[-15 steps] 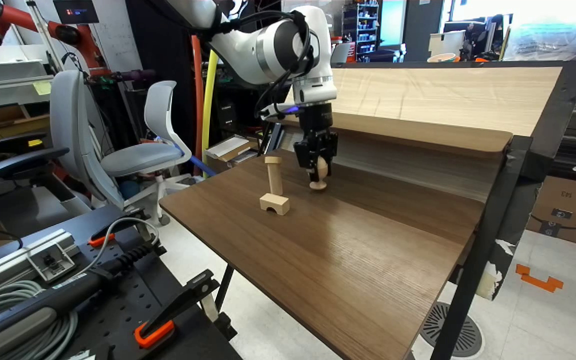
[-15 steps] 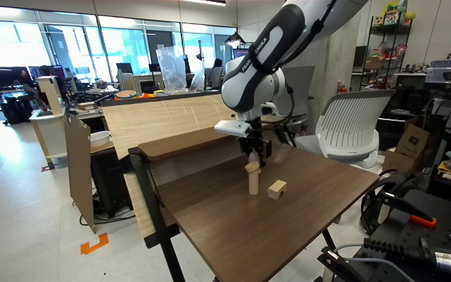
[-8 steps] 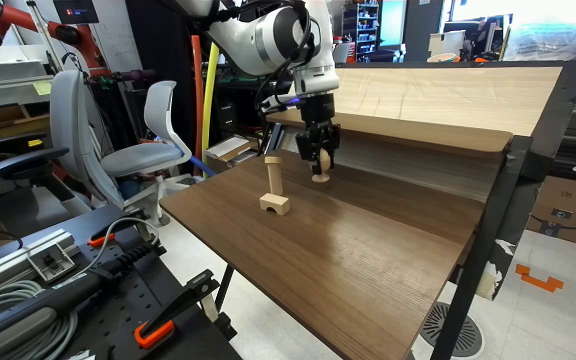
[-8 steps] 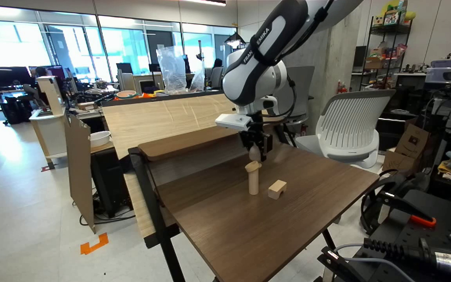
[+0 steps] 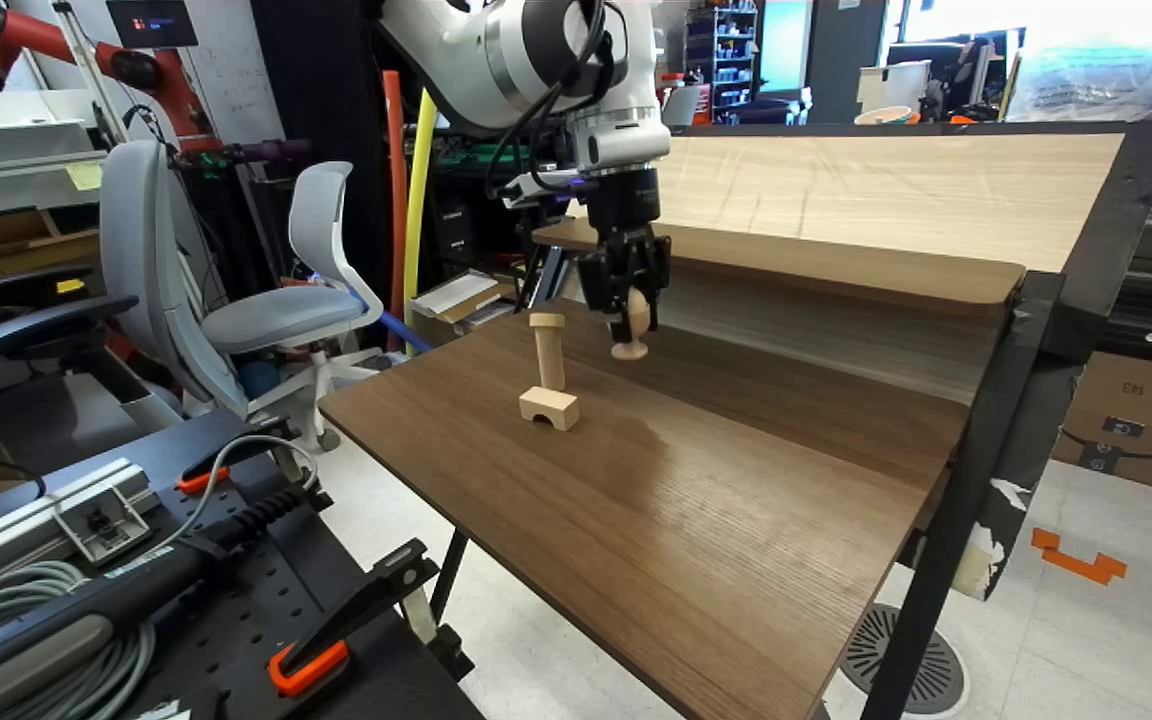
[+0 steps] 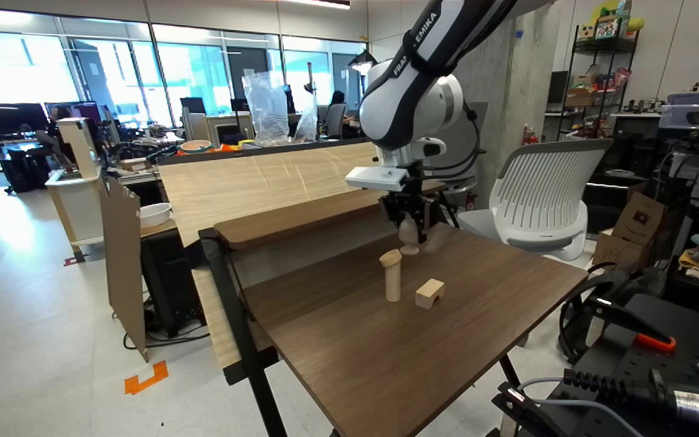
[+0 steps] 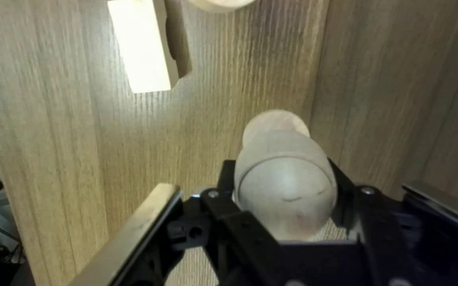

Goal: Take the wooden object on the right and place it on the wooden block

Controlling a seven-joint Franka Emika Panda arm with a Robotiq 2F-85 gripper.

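Note:
The wooden object (image 5: 639, 312), a tan egg shape on a narrower round foot, also shows in an exterior view (image 6: 408, 232) and the wrist view (image 7: 286, 194). My gripper (image 5: 634, 322) is shut on its rounded body, a finger on each side. It holds the object upright, foot down, seemingly a little above the table. The pale wooden block (image 5: 549, 407) stands on the table with an arch cut-out in its side; it also shows in an exterior view (image 6: 429, 294) and at the upper left of the wrist view (image 7: 143, 45). The gripper is apart from it.
A wooden cylinder (image 6: 392, 282) with a wider, slanted top stands upright beside the block, separate from it; its top edge shows in the wrist view (image 7: 223, 3). A raised shelf (image 5: 816, 258) runs along the back of the brown table (image 5: 736, 540).
The gripper has risen with the wooden object in it and shifted sideways, towards the chairs' side of the table. The block and the cylinder have not moved.

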